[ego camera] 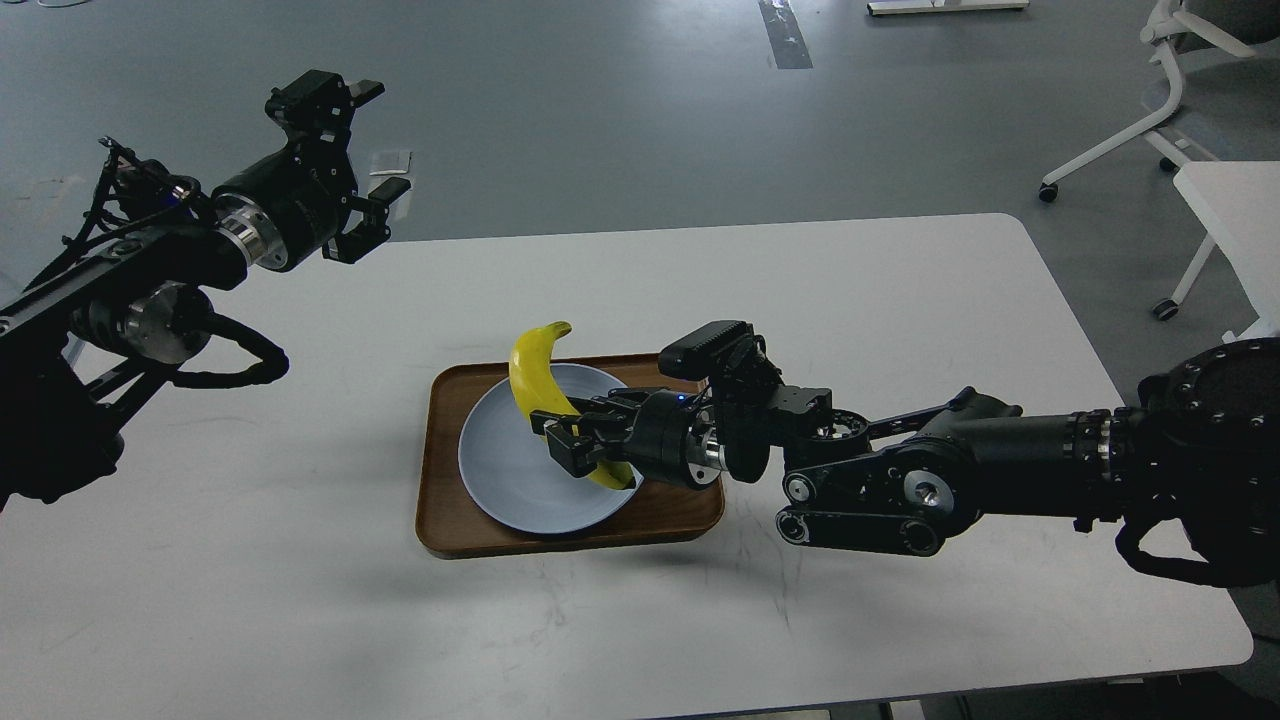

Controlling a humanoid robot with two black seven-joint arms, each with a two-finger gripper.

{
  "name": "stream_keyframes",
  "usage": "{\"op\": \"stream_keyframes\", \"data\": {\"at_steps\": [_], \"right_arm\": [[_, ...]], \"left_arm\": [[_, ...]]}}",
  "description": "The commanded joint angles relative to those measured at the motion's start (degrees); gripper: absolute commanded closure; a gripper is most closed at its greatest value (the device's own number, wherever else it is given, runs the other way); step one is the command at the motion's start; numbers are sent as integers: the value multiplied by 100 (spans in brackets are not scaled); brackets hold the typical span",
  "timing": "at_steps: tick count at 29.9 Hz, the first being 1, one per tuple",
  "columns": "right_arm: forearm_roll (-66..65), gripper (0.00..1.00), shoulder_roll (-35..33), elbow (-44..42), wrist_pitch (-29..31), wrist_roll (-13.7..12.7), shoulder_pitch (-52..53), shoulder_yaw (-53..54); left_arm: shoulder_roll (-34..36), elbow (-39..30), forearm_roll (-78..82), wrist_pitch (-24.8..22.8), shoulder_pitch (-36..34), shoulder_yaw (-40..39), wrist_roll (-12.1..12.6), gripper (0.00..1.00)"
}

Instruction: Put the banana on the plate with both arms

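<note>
The yellow banana (532,372) is held near its lower half by my right gripper (560,440), which is shut on it. The banana stands tilted over the pale blue-grey plate (510,480), its upper end pointing up and back. I cannot tell whether it touches the plate. The plate sits on a brown wooden tray (445,455) at the table's middle. My left gripper (370,205) is open and empty, raised above the table's far left corner, well apart from the plate.
The white table (900,290) carries only the tray. My right arm (900,480) stretches across the table's right half. A white chair base (1130,120) and another white table (1235,210) stand at the far right on the grey floor.
</note>
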Motion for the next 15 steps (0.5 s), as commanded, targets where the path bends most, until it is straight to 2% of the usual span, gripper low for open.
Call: {"op": "stream_keyframes", "data": {"at_steps": [1,4,6,8,11,15], "right_arm": [[2,100,84,-67,-1,-18,-2,-224],[11,98,84,-172,-19,-27,-10,-225],[37,36,84,-207,-54,-62,-37,-155],[212,20,93,-199,-80,-62,-37,-128],[633,3,102,-207,-89,-62,-63,-93],[1135,1,110,-207,-89,-53,-63,-23]], "left_arm": [[3,-16,1,-1,1,-7,0,2],[3,-16,1,-1,1,-16,0,2],[-6,-16,1,-1,1,-7,0,2],[-6,-16,1,-1,1,-7,0,2],[-15,-16,1,-1,1,-7,0,2],[-6,-16,1,-1,1,2,0,2]]}}
